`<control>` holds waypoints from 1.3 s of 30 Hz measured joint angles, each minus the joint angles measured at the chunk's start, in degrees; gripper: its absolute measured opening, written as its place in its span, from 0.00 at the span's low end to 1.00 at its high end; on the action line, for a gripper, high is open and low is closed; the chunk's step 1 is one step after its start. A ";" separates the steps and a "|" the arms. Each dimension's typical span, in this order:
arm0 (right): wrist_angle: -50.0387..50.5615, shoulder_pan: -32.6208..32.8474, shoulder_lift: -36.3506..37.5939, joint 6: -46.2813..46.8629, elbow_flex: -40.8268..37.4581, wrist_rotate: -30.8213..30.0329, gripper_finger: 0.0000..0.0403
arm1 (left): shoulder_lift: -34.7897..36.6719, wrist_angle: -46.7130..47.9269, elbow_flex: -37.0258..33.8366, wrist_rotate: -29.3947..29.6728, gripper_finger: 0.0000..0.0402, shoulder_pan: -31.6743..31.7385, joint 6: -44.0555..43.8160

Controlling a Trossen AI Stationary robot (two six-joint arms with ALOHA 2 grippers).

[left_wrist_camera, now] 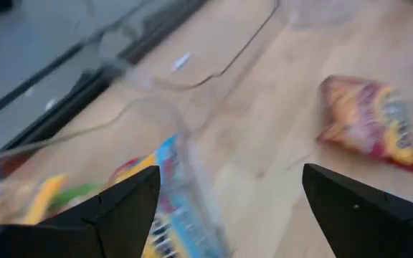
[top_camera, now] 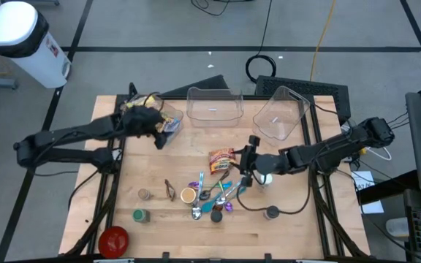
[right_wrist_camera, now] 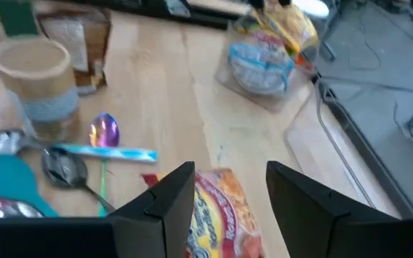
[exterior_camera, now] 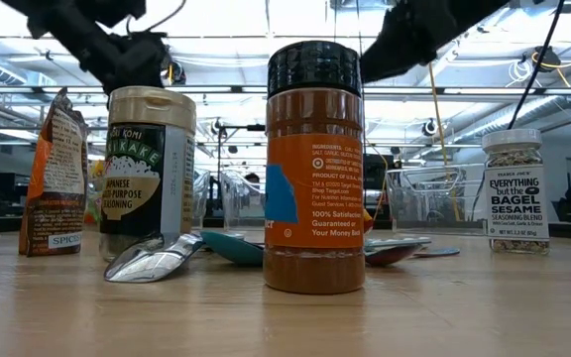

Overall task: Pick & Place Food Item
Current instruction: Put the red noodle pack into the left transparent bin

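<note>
Snack packet (top_camera: 222,158) is lying flat near the middle of the worktop (top_camera: 291,234), just beyond the cluster of spoons (top_camera: 214,197), and I am reading it as the food item for this pick. I am holding the right gripper (top_camera: 248,162) just beside it; in the right wrist view the packet (right_wrist_camera: 217,208) is showing between and beyond the two dark fingers (right_wrist_camera: 171,201), which are standing apart and gripping nothing.

I am keeping the left gripper (top_camera: 156,126) over the clear container (top_camera: 163,117) at the far left corner of the worktop, fingers (left_wrist_camera: 124,208) spread wide and empty, with colourful wrapped items (left_wrist_camera: 167,222) lying under them.

Hazards I am watching:
- The packet is a crinkled, glossy film pouch, soft and pillow-shaped. The fingers are likely to slide off the film or pinch only a fold, letting it drop on the lift.
- The spoons are smooth metal and plastic, lying loose just beside the packet. A low approach is likely to snag or scatter them.
- The containers along the far edge (top_camera: 214,106) are thin, clear, rigid plastic, and the one nearest the right arm (top_camera: 280,117) is turned at an angle. A brush from the arm could tip or push it.
- The spice jars (exterior_camera: 314,169) near the front edge are tall, narrow cylinders and are liable to topple if knocked.
</note>
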State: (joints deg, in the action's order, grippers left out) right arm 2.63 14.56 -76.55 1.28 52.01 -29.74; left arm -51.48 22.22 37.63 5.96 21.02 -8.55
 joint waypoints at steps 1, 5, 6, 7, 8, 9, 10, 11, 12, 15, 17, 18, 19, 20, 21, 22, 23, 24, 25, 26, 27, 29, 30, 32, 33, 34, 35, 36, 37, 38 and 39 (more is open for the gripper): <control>0.06 -0.36 0.00 -0.02 -0.44 0.33 0.41 | 1.13 -3.53 -1.59 -0.02 0.87 -0.88 0.45; -3.60 -2.84 0.00 -1.18 -4.35 6.22 0.41 | 4.71 -16.07 -6.51 -0.08 0.87 -2.74 2.27; -5.49 -3.66 0.00 -1.74 -5.69 7.94 0.41 | 5.23 -19.01 -7.25 -0.05 0.87 -2.94 2.27; -7.49 -4.59 0.00 -2.29 -7.03 9.49 0.41 | 5.67 -21.79 -8.01 -0.03 0.87 -3.16 2.27; -9.70 -5.56 0.00 -2.72 -8.38 11.02 0.41 | 6.01 -24.49 -8.73 -0.02 0.87 -3.31 2.25; -12.01 -6.55 0.00 -2.85 -9.79 12.58 0.41 | 6.16 -27.03 -9.37 -0.02 0.87 -3.59 2.15; -13.82 -7.57 0.00 -2.90 -11.05 13.98 0.41 | 6.18 -29.19 -9.83 -0.21 0.87 -3.87 1.94; -15.45 -8.65 0.00 -2.90 -12.09 15.51 0.41 | 6.16 -30.89 -10.25 -0.45 0.87 -4.15 1.64; -16.95 -9.65 0.00 -2.91 -13.02 17.10 0.41 | 6.16 -32.22 -10.62 -0.71 0.87 -4.42 1.24; -20.20 -11.88 -0.13 -2.76 -14.88 20.93 0.41 | 6.14 -33.56 -10.91 -1.47 0.87 -5.59 0.69; -21.94 -12.54 -1.51 -2.29 -14.98 22.45 0.41 | 5.88 -33.63 -10.93 -1.51 0.87 -6.60 0.56; -22.47 -12.67 -2.24 -2.20 -14.96 22.55 0.41 | 5.60 -33.76 -10.93 -1.50 0.87 -7.09 0.56; -22.87 -12.67 -3.08 -2.38 -14.98 22.54 0.41 | 5.39 -33.78 -10.94 -1.49 0.87 -7.47 0.56; -23.88 -12.67 -4.15 -2.78 -14.98 22.56 0.41 | 5.33 -33.86 -10.98 -1.48 0.87 -7.80 0.56; -24.95 -12.67 -5.55 -3.33 -14.94 22.56 0.41 | 5.33 -34.18 -10.98 -1.48 0.87 -8.13 0.53; -25.35 -12.67 -6.81 -3.64 -14.91 22.56 0.41 | 5.36 -34.62 -10.98 -1.49 0.87 -8.24 0.43; -24.98 -12.70 -7.80 -3.76 -14.91 22.55 0.41 | 5.42 -34.73 -10.98 -1.46 0.87 -8.52 0.14; -24.42 -12.90 -8.62 -3.74 -15.00 22.57 0.42 | 5.41 -34.60 -10.98 -1.42 0.87 -8.75 -0.35; -24.46 -13.14 -9.50 -3.61 -15.02 22.59 0.43 | 5.35 -34.41 -10.98 -1.44 0.87 -8.83 -0.83; -24.77 -13.44 -10.21 -3.52 -14.96 22.58 0.44 | 5.35 -34.26 -10.98 -1.46 0.87 -9.01 -1.05; -24.48 -13.68 -10.61 -3.50 -14.91 22.55 0.45 | 5.35 -34.20 -10.98 -1.46 0.87 -9.15 -1.18; -23.47 -14.13 -10.97 -2.90 -14.95 22.48 0.48 | 5.37 -33.95 -10.98 -1.44 0.87 -9.49 -1.22; -23.87 -14.28 -11.33 -2.44 -14.96 22.54 0.49 | 5.35 -33.83 -10.98 -1.44 0.87 -9.60 -1.22; -23.23 -14.57 -11.46 -2.17 -14.91 22.57 0.52 | 5.36 -33.84 -10.98 -1.51 0.87 -9.64 -1.23; -23.07 -14.59 -11.45 -2.18 -14.91 22.58 0.54 | 5.37 -33.91 -10.98 -1.48 0.87 -9.62 -1.23; -23.14 -14.59 -11.45 -2.23 -14.91 22.75 0.55 | 5.37 -33.86 -10.98 -1.44 0.87 -9.62 -1.21; -22.98 -14.59 -11.44 -2.41 -14.91 23.51 0.55 | 5.35 -33.78 -10.98 -1.44 0.87 -9.59 -1.19; -22.66 -14.61 -11.43 -2.44 -14.91 24.05 0.56 | 5.35 -33.79 -10.98 -1.46 0.87 -9.60 -1.02; -22.47 -14.59 -11.44 -2.48 -14.91 24.15 0.56 | 5.37 -33.85 -10.98 -1.46 0.87 -9.60 -1.01; -22.27 -14.59 -11.45 -2.52 -14.91 24.10 0.56 | 5.37 -33.83 -10.98 -1.46 0.87 -9.60 -1.01; -22.10 -14.59 -11.45 -2.54 -14.91 24.07 0.56 | 5.36 -33.82 -10.98 -1.46 0.87 -9.60 -1.01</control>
State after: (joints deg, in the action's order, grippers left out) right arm -19.47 -0.03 -88.01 -1.25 37.10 -5.67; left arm -46.12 -11.60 26.65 4.49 11.42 -9.56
